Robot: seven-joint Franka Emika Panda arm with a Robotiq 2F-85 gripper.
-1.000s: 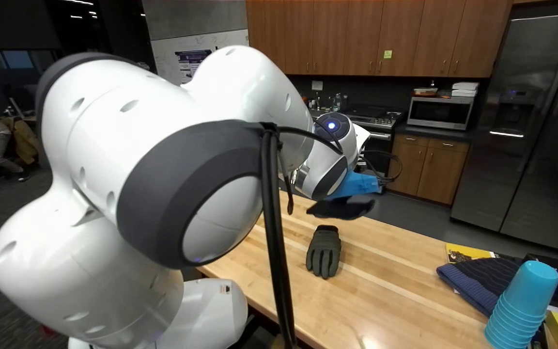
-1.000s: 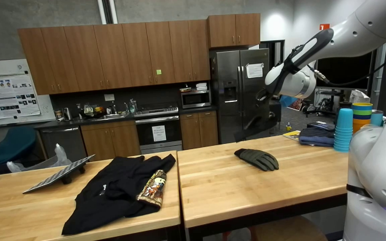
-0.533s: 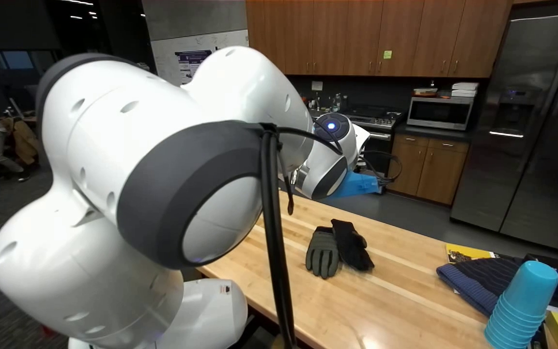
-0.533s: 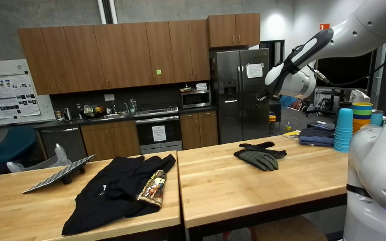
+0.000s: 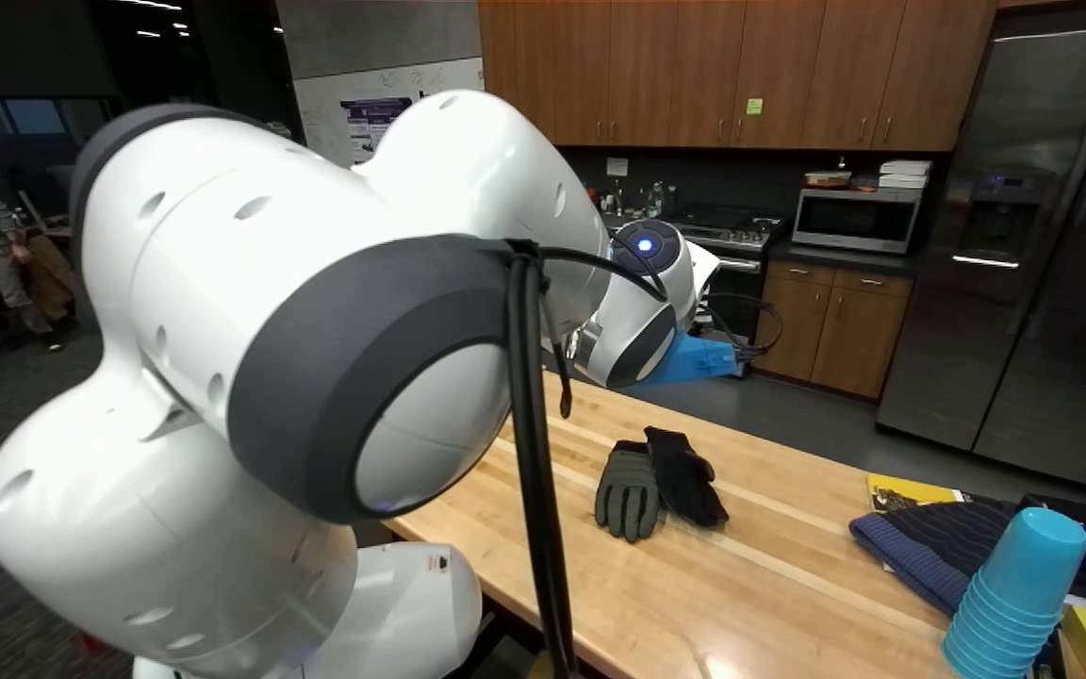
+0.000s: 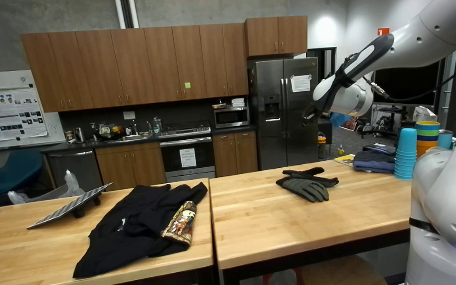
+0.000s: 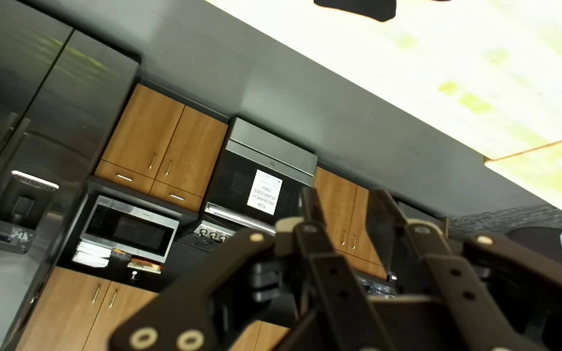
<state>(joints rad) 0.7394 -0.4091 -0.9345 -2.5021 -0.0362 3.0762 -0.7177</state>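
In an exterior view, a grey-green glove [image 5: 629, 492] and a black glove [image 5: 682, 476] were laid side by side on the wooden table [image 5: 769, 585], their sides touching or slightly overlapped, their cuffs turned toward its far edge. Both were judged to be light, soft and unlikely to break, apt to fold rather than keep their shape; a pinch across the thick knuckles or just below the cuff seemed surest. A matte, seamed back was shown by the grey-green one, while the black one looked more crumpled. Toward the table's right end, a ribbed knitted cloth [image 5: 929, 542] was seen beside a stack of smooth, tapered blue cups [image 5: 1014, 594].

In an exterior view, both gloves were seen nearer the far edge than the near one, the black glove partly hidden behind the grey-green one. The arm [image 6: 348, 97] was raised above them, well apart. On the neighbouring table [image 6: 10, 249], a limp black garment [image 6: 133, 233] with a printed panel [image 6: 180, 222] was spread near the right edge.

In the wrist view, the hard, dark fingers of the gripper [image 7: 345, 199] were held apart, and nothing was gripped between them. A black cloth shape [image 7: 361, 7], probably a cuff, was cut off at the top.
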